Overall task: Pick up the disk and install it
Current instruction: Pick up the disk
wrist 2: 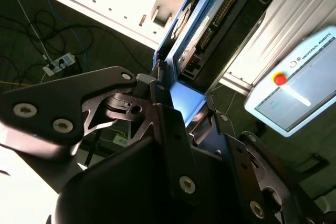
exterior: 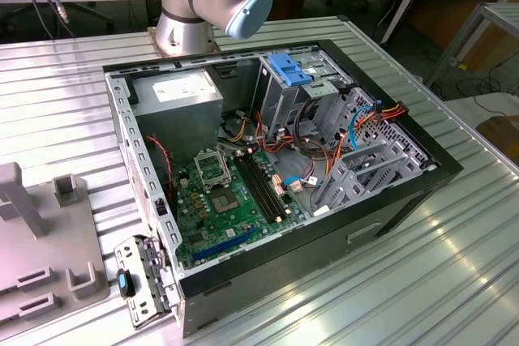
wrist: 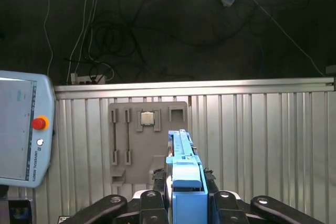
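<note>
Open PC case [exterior: 389,208] on ribbed table [exterior: 65,95] — motherboard [exterior: 219,200] exposed; grey fixture [exterior: 40,281] at the exterior view's left; teach pendant [wrist: 21,129] in first wrist view

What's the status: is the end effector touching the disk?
Touching. The first wrist view shows the end effector clamped on both sides of the blue-framed disk.

disk [wrist: 185,181]: bright blue carrier frame
motherboard [exterior: 223,200]: green
computer case [exterior: 381,220]: black
table [exterior: 454,281]: silver, ribbed
teach pendant [wrist: 18,135]: pale grey
stop button [wrist: 38,123]: red
</note>
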